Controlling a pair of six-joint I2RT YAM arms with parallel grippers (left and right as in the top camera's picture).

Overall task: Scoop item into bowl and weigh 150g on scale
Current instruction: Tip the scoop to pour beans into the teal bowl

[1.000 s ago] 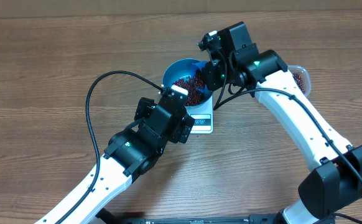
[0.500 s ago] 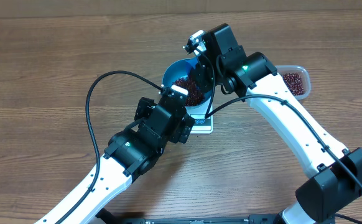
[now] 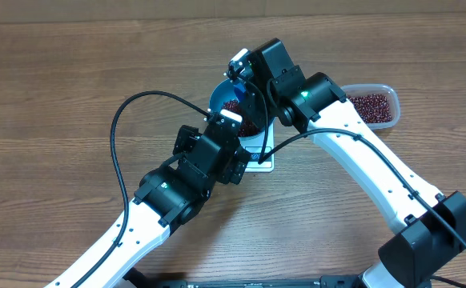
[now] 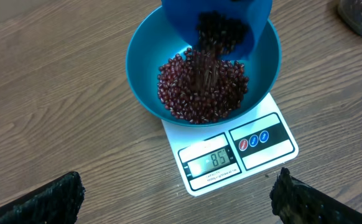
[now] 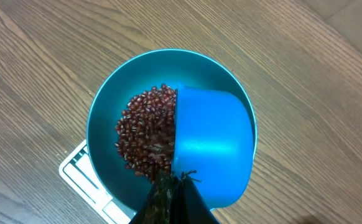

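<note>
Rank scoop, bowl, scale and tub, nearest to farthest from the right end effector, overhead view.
1. Scoop, held in the right end effector.
2. Bowl, directly below it.
3. Scale, under the bowl.
4. Tub, off to the right.

Table (image 3: 57, 96): brown wood-grain surface, matt, streaked grain showing.
Bowl (image 4: 140, 62): bright blue plastic, smooth, slight sheen inside.
Scoop (image 5: 212, 143): like blue plastic, smooth, with a soft highlight on its back.
Beans (image 4: 187, 99): dark red-brown skins, smooth, faintly glossy.
Scale (image 4: 262, 155): white plastic, smooth; its display window looks glossy.
Tub (image 3: 394, 98): clear plastic, thin-walled.
Right arm shell (image 3: 377, 176): white, smooth, glossy.
Cable (image 3: 113, 132): black, matt.
</note>
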